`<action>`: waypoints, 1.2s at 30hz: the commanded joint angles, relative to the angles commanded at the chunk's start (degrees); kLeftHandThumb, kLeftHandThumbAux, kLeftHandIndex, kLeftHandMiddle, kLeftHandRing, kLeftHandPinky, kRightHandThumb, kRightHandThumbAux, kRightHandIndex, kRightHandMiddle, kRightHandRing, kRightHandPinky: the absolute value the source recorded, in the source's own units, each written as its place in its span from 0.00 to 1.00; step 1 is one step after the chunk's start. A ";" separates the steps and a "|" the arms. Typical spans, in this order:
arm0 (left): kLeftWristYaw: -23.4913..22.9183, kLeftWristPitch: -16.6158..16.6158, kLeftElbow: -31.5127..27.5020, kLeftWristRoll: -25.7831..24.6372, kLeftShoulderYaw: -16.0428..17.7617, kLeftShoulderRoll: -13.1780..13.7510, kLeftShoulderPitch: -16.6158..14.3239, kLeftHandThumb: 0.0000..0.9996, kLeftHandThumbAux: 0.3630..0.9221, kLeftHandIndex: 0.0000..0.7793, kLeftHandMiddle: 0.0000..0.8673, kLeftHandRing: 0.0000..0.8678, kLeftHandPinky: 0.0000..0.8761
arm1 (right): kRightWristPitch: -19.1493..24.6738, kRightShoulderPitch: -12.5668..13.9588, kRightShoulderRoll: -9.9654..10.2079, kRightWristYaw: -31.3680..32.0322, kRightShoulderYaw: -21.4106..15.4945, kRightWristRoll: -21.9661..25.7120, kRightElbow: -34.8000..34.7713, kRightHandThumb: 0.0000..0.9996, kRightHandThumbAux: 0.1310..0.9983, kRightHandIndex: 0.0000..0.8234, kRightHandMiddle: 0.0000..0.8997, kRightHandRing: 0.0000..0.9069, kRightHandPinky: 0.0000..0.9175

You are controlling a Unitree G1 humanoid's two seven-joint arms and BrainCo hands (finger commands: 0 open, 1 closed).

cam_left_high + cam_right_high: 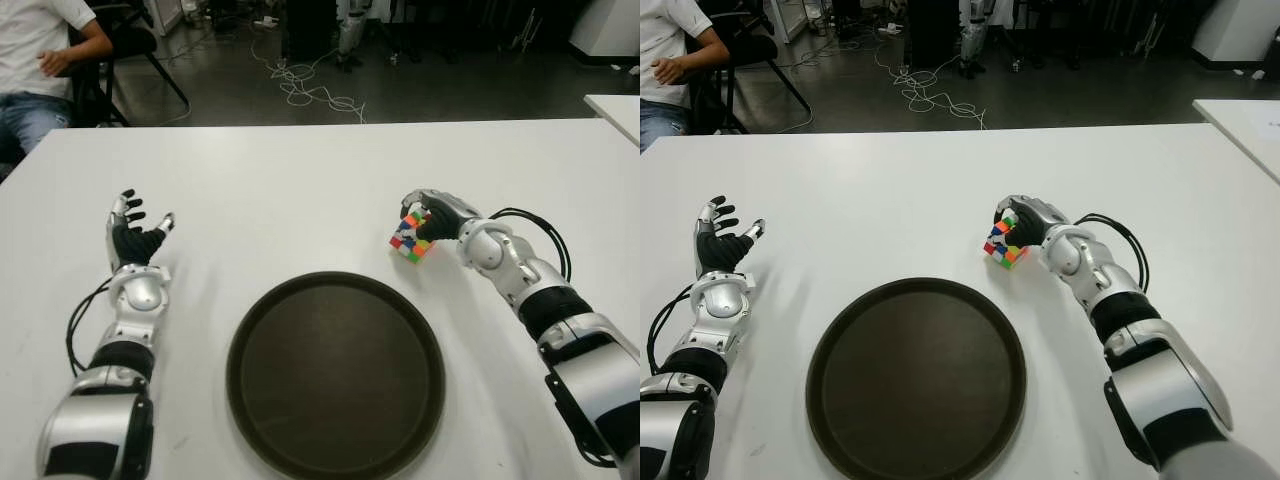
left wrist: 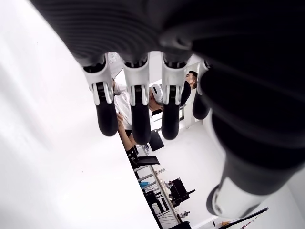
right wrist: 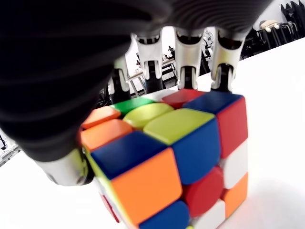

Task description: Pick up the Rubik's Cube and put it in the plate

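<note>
Right of the plate (image 1: pixel 335 375), right robot hand (image 1: pixel 432 218) grips Rubik's Cube (image 1: pixel 411 236) on the worktop (image 1: pixel 300 180); keep fingers tight, lift clear of rim, swing left. Left robot hand (image 1: pixel 132 232) wide, idle.

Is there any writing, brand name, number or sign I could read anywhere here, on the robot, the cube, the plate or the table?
None can be read.
Rubik's Cube, held in the right hand: plain coloured squares, no logo.
Plate: plain dark surface, no mark.
Table: bare white, no label.
Left hand, open, left of the plate: no lettering shows.
Background room: nothing legible.
</note>
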 joint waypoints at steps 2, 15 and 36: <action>-0.02 0.05 0.00 0.05 -0.05 0.02 0.00 0.09 0.73 0.21 0.26 0.30 0.37 | -0.22 0.29 0.31 -1.44 -1.15 0.89 -0.28 0.70 0.69 0.52 0.79 0.78 0.76; -0.17 0.44 -0.16 -0.02 -0.08 -0.16 0.00 0.07 0.74 0.17 0.32 0.46 0.59 | -4.29 2.21 2.17 -9.09 -8.54 7.33 -1.96 0.70 0.69 0.53 0.84 0.85 0.84; -0.53 0.70 -0.45 -0.12 -0.09 -0.16 -0.04 0.06 0.71 0.18 0.28 0.37 0.49 | -17.34 7.09 5.65 -6.51 -17.57 19.50 -7.78 0.69 0.68 0.53 0.89 0.91 0.88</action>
